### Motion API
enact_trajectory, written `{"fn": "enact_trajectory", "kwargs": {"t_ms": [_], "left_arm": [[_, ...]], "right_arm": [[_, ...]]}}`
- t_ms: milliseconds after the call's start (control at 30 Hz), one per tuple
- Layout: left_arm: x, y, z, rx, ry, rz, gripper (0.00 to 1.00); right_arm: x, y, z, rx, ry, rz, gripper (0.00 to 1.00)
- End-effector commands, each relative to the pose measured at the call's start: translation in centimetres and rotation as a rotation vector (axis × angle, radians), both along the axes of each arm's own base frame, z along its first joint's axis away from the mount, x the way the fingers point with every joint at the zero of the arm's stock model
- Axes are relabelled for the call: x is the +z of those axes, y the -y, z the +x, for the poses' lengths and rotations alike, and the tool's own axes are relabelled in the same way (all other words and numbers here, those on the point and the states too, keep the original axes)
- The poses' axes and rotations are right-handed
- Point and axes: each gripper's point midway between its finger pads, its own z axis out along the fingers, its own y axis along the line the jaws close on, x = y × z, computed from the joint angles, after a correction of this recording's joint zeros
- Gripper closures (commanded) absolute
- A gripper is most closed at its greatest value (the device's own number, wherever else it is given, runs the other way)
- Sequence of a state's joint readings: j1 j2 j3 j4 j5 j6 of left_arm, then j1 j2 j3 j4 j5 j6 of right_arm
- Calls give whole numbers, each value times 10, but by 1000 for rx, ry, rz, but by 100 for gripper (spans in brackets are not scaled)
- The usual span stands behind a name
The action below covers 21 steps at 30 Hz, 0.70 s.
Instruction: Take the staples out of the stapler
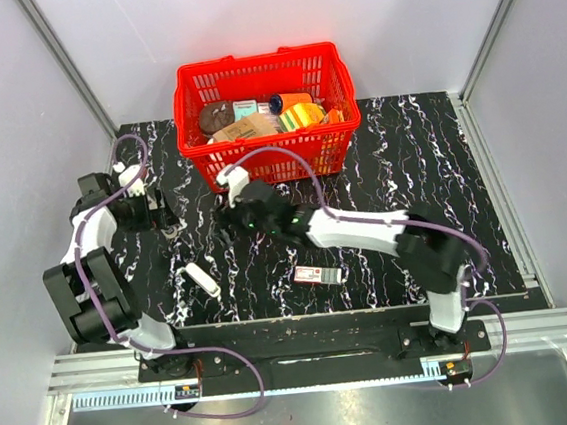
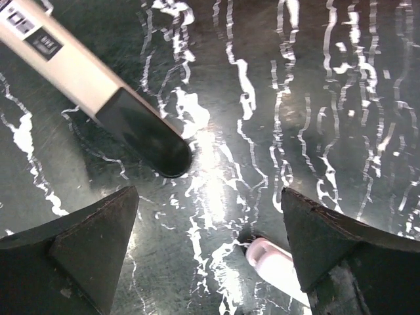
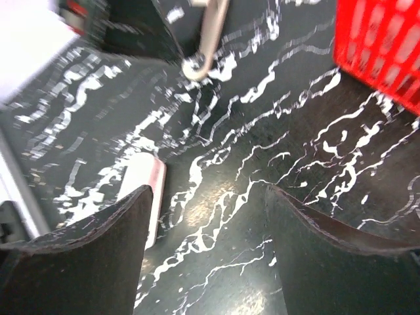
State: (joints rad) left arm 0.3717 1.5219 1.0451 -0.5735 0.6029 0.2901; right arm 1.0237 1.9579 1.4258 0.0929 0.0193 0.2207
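Stapler (image 2: 69,65): we see a slim off-white bar with a dark, rounded tip, lying slantwise on the black marbled tabletop (image 1: 409,160).
Where: just beyond the fingertips of the left pincer (image 2: 209,197), off to one side and touching neither finger.
Writing: two black labels (image 2: 33,33) with white marks sit on its pale end; we cannot read them.
Left pincer: spread wide and empty, with a white piece (image 2: 272,261) partly hidden behind one finger.
Right pincer (image 3: 209,190): spread and empty above the tabletop.
Box (image 1: 320,274): red and white, its print too small for us to read.
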Motion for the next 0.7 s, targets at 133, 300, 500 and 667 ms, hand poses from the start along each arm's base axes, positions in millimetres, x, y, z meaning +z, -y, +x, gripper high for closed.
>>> {"fn": "enact_trajectory", "kwargs": {"t_ms": [133,300,500,667], "left_arm": [[4,-31,20,163,-9,143,5],[11,-27,34,248,11,155,5],[0,-38,45,344,-31,200,7],[-12,-44,46,372,-72,222,12]], "right_arm": [[102,37,-14,-58,120,240,25],[110,48,-21,-60,120,255,27],[115,59,-28,-68,112,271,28],[116,66,-29,-79,112,268,29]]}}
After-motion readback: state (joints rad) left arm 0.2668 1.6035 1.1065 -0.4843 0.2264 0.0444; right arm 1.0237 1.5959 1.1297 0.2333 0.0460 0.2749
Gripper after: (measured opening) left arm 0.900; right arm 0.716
